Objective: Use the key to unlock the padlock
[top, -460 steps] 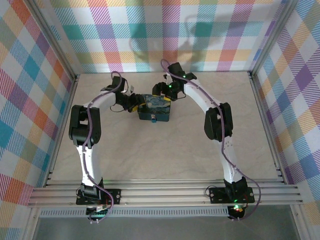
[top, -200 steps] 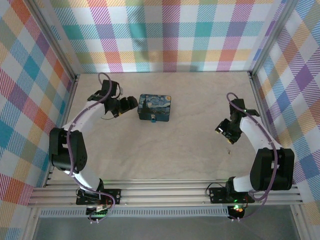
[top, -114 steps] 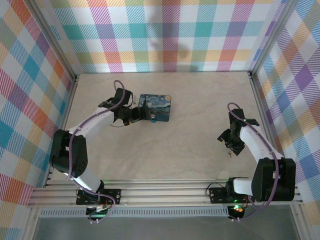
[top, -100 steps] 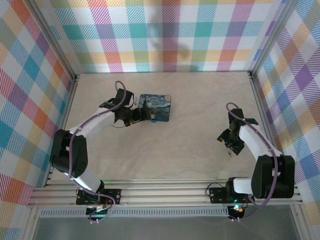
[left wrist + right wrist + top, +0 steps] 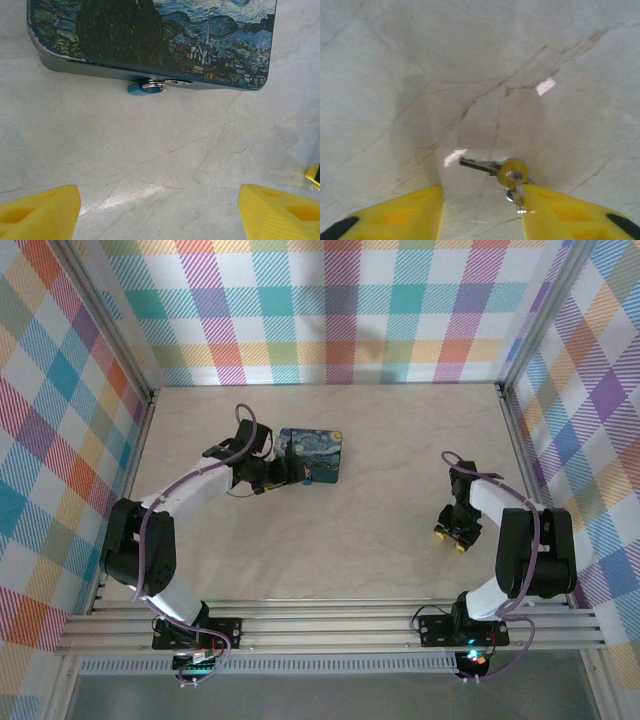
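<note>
On the pale marbled tabletop (image 5: pixel 340 530), the left gripper (image 5: pixel 160 215) hangs with its yellow fingers spread wide, facing a rectangular tin box printed with a starry-night painting (image 5: pixel 150 35). A small blue padlock with a silver shackle (image 5: pixel 146 87) sits at the box's near wall. Well to the right, the brass-headed key on a metal ring (image 5: pixel 495 169) lies flat between the parted fingers of the right gripper (image 5: pixel 480 215), ungripped.

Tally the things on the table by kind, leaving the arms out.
Tin box: 1
Padlock: 1
Key: 1
Total: 3
</note>
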Action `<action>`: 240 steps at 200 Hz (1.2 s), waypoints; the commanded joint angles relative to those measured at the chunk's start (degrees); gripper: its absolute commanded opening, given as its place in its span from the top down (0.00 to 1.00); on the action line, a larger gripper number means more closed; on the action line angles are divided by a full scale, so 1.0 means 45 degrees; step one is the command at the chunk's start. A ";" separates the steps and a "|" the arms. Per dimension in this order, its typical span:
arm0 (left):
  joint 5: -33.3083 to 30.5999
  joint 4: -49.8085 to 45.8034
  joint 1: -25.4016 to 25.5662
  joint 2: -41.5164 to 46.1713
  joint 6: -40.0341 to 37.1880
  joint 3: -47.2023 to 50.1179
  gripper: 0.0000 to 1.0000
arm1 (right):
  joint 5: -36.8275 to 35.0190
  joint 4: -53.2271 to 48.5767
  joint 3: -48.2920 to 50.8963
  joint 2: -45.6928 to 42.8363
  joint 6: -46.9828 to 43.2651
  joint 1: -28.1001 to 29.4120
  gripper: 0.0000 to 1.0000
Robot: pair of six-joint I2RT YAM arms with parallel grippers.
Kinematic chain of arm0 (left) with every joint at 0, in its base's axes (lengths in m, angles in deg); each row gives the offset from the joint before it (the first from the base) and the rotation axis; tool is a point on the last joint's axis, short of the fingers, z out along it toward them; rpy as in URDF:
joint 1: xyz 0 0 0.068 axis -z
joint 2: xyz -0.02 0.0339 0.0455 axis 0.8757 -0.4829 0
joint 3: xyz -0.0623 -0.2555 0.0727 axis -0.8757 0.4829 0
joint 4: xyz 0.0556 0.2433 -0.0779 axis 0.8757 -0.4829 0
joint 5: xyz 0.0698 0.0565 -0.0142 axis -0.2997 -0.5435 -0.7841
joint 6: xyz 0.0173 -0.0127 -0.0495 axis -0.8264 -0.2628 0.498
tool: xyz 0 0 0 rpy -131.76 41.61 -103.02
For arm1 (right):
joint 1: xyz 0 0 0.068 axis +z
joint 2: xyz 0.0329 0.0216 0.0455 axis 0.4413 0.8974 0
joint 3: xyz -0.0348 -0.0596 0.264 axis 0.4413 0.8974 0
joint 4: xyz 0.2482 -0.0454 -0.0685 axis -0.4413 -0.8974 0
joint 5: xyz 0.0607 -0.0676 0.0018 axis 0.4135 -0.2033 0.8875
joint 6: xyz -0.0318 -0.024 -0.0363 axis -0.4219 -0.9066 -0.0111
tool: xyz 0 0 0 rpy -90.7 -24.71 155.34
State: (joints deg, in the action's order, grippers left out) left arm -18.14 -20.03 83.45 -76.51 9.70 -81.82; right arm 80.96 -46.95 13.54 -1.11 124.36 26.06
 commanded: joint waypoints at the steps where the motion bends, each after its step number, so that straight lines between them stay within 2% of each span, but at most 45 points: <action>1: 0.0014 -0.0111 0.0117 0.0243 -0.0021 -0.0123 0.18 | 0.0604 0.0398 0.0425 0.0258 -0.0236 -0.0109 0.64; 46: -0.0048 -0.0122 0.0116 0.0196 -0.0100 -0.0102 0.18 | 0.1440 0.0519 0.0407 0.0194 -0.0628 -0.0015 0.85; 58: -0.0049 -0.0094 0.0117 0.0182 -0.0083 -0.0075 0.18 | 0.1863 0.0720 0.0446 0.0160 -0.0462 0.0212 0.91; 76: -0.0068 -0.0083 0.0116 0.0182 -0.0116 -0.0009 0.18 | 0.2438 0.1072 0.0375 0.0184 0.0000 0.0915 0.95; 129: -0.0380 -0.0194 0.0097 0.0564 -0.0323 0.0445 0.18 | 0.3986 0.1802 -0.1534 0.1544 0.0789 0.4707 0.98; 171: -0.0573 -0.0239 -0.0018 0.1099 -0.0352 0.1164 0.18 | 0.4016 0.1581 -0.4341 0.4035 0.1389 0.7956 0.98; 195: -0.0519 -0.0177 -0.0136 0.1447 -0.0320 0.1705 0.17 | 0.4169 0.1858 -0.5570 0.4846 0.1682 0.9289 0.92; 212: -0.0412 -0.0161 -0.0157 0.1714 -0.0317 0.2038 0.18 | 0.4149 0.1798 -0.6220 0.5125 0.1655 0.9733 0.72; 214: -0.0384 -0.0153 -0.0157 0.1737 -0.0316 0.2057 0.18 | 0.4135 0.1774 -0.6317 0.5148 0.1635 0.9775 0.66; 217: -0.0355 -0.0154 -0.0147 0.1760 -0.0323 0.2104 0.17 | 0.4127 0.1728 -0.6362 0.5149 0.1626 0.9798 0.65; 218: -0.0339 -0.0152 -0.0152 0.1782 -0.0329 0.2123 0.18 | 0.4101 0.1718 -0.6392 0.5135 0.1624 0.9818 0.60; 221: -0.0310 -0.0161 -0.0156 0.1805 -0.0317 0.2166 0.18 | 0.4072 0.1694 -0.6451 0.5114 0.1621 0.9835 0.57; 240: -0.0044 -0.0217 -0.0138 0.1899 -0.0497 0.2365 0.19 | 0.3800 0.1668 -0.6402 0.4625 0.1643 0.9823 0.52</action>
State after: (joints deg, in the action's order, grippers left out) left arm -19.69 -20.27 83.10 -69.93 9.33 -72.64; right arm 98.84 -38.05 -14.19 21.38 130.83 70.81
